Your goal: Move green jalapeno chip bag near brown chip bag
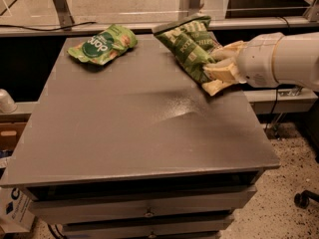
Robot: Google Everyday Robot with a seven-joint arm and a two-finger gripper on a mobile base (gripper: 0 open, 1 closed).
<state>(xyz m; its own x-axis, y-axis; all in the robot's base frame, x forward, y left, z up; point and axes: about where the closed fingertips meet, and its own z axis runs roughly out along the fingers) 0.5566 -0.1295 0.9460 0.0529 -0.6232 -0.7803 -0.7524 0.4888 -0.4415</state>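
The green jalapeno chip bag (pixel 190 45), light green with white lettering, hangs tilted above the table's far right corner. My gripper (pixel 215 73) reaches in from the right and is shut on the bag's lower right end, with its cream fingers (pixel 224 71) around it. The brown chip bag is hidden behind the green bag and my gripper.
A smaller green bag with a dark round logo (pixel 103 44) lies at the far left of the grey table (pixel 134 128). The table has drawers below its front edge. A metal rail and frame legs run behind it. A box and a round object stand left of the table.
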